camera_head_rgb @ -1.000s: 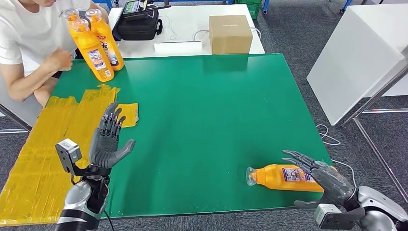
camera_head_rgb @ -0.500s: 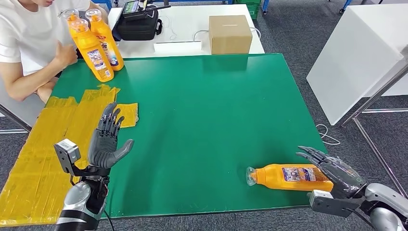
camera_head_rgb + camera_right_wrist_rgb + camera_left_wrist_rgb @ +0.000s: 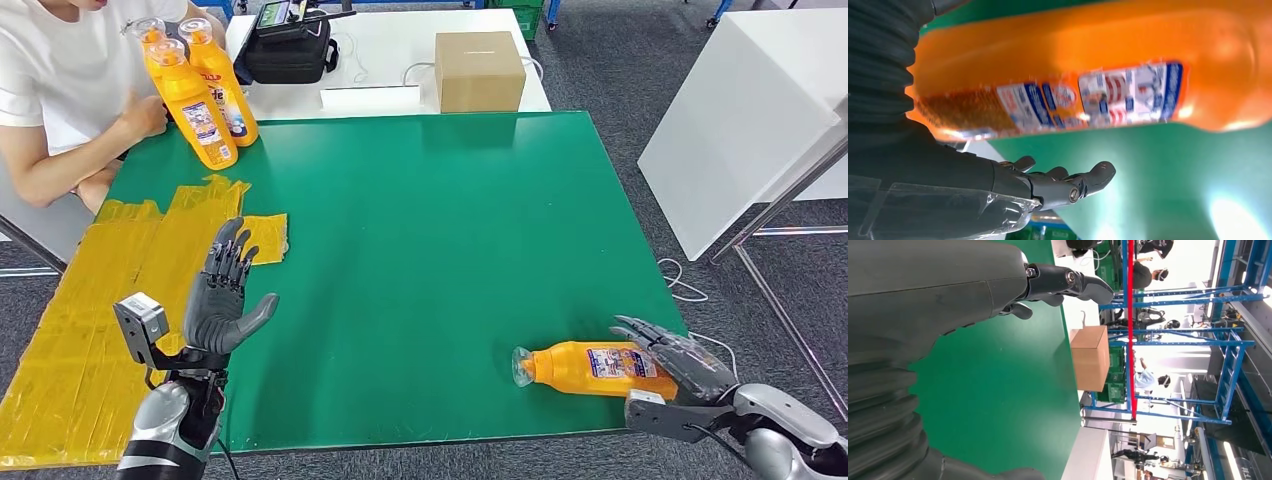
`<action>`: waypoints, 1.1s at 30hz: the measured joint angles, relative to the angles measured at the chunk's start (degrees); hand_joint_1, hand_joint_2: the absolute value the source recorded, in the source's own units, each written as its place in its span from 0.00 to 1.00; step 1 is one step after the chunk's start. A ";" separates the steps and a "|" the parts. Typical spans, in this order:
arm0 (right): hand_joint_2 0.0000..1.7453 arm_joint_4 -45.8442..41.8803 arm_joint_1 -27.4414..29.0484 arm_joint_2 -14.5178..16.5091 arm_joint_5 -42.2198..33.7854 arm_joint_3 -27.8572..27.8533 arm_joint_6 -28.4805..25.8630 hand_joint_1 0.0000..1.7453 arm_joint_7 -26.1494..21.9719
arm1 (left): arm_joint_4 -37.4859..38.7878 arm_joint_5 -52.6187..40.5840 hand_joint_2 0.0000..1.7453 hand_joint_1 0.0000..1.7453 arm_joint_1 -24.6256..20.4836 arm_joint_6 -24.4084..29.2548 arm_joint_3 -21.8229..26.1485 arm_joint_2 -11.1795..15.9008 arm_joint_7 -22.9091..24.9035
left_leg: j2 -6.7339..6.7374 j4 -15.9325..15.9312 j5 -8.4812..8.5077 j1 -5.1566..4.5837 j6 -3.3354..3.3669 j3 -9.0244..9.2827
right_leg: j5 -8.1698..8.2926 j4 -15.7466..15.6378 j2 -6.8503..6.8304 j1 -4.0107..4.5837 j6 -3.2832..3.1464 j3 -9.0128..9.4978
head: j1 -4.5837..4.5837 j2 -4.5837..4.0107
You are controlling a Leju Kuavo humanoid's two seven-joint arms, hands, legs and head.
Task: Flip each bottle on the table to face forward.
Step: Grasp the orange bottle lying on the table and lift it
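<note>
An orange bottle [image 3: 590, 368] lies on its side near the front right corner of the green table [image 3: 420, 220], its clear cap [image 3: 520, 365] pointing left and its label up. My right hand [image 3: 680, 362] is at the bottle's base end with fingers spread, not closed on it. In the right wrist view the bottle [image 3: 1088, 85] is close up, with the hand's fingers [image 3: 1063, 182] stretched out beside it. My left hand [image 3: 222, 300] is raised, open and holding nothing, over the table's front left; its fingers [image 3: 1068, 282] are spread above the green surface. Three more orange bottles [image 3: 198, 100] stand upright at the far left corner.
A person in a white shirt sits at the far left, a hand [image 3: 148, 115] by the standing bottles. Yellow tape [image 3: 130, 270] covers the table's left part. A cardboard box [image 3: 478, 70] and a black bag [image 3: 290, 55] sit on the white table behind. A white table [image 3: 740, 120] stands right.
My right wrist has come down and left, toward the bottle, and the hand now lies at the bottle's base. The bottle has stayed put. The person's hand has stayed by the standing bottles.
</note>
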 joint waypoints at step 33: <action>1.00 12.69 -10.50 3.48 9.83 10.15 -8.19 1.00 9.13 | -1.80 0.13 1.00 0.00 2.17 -0.03 -0.72 0.13 1.09 | 0.11 0.00 0.01 0.07 0.00 0.24 | 0.05 0.00 0.07 0.06 0.06 0.21 | 0.01 0.00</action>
